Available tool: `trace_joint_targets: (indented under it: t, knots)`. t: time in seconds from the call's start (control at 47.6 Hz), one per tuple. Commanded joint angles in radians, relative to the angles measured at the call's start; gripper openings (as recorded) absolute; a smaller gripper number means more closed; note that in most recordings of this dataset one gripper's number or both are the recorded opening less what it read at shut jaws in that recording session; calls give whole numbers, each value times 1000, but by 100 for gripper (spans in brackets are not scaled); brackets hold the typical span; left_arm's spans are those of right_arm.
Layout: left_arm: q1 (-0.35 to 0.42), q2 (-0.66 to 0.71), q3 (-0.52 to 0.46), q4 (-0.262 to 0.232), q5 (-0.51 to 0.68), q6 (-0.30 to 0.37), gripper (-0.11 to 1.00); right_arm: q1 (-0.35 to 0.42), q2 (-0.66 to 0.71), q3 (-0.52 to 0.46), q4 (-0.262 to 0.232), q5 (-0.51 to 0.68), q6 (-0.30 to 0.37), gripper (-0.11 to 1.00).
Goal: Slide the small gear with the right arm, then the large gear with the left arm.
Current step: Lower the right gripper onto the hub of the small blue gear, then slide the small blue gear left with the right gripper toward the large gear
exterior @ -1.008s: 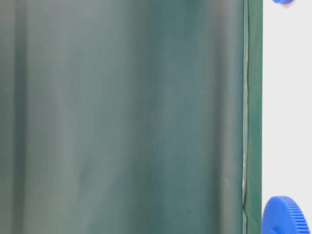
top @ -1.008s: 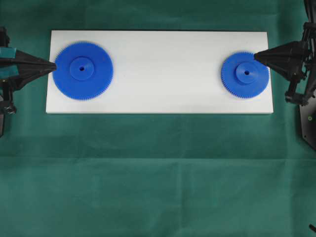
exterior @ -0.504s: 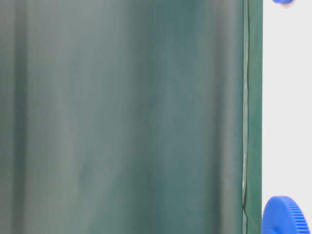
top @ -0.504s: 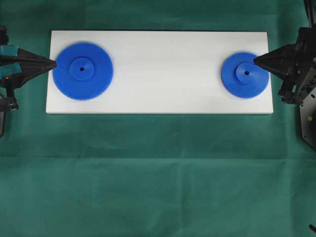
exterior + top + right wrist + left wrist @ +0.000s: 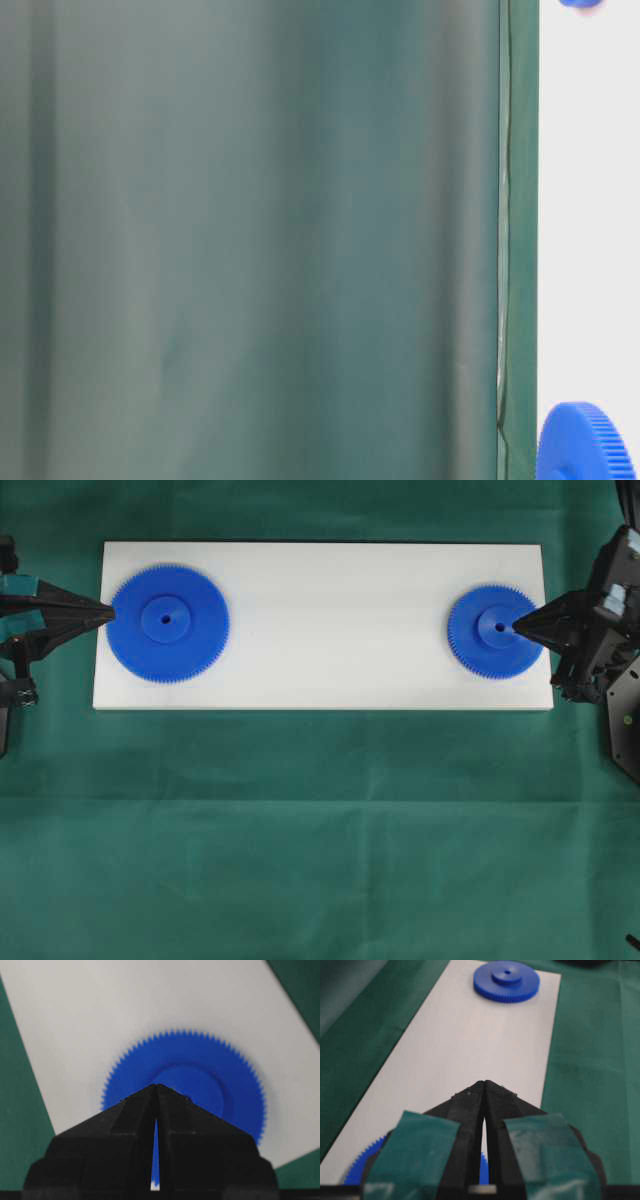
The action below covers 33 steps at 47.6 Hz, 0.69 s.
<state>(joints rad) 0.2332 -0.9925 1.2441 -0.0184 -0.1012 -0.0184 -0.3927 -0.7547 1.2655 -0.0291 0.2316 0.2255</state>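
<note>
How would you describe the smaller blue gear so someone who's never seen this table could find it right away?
Start from the long white rectangular board lying on the green cloth and go to its right-hand end in the overhead view. There lies the small bright-blue plastic gear, with the closed tip of the plain black right end effector over its raised hub. The large bright-blue plastic gear at the opposite end is clearly wider.

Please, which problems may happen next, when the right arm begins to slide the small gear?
1. The closed right pincer has its tip over the raised hub of the small flat blue plastic gear, not against its toothed rim; it may ride over the gear instead of pushing it.
2. That gear lies near the end of the white rectangular board; a skewed push could send it onto the green cloth.
</note>
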Motion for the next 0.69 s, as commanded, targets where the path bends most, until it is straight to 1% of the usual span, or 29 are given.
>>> trace_joint_targets:
  t: [0.0, 0.147, 0.273, 0.483, 0.672]
  knots:
    - [3, 9, -9, -3, -11, 0, 0, -3, 34, -11, -6, -25, 6, 50]
    - [5, 9, -6, -3, -11, 0, 0, -3, 84, -5, -8, -71, 8, 50]
    - [9, 9, -3, -3, -11, 0, 0, -9, 118, -2, -8, -83, 8, 50]
    - [14, 8, 2, -3, -11, 0, 0, -38, 167, -2, -14, -110, 8, 50]
    - [14, 9, 5, -3, -11, 0, 0, -63, 207, 0, -26, -173, 8, 50]
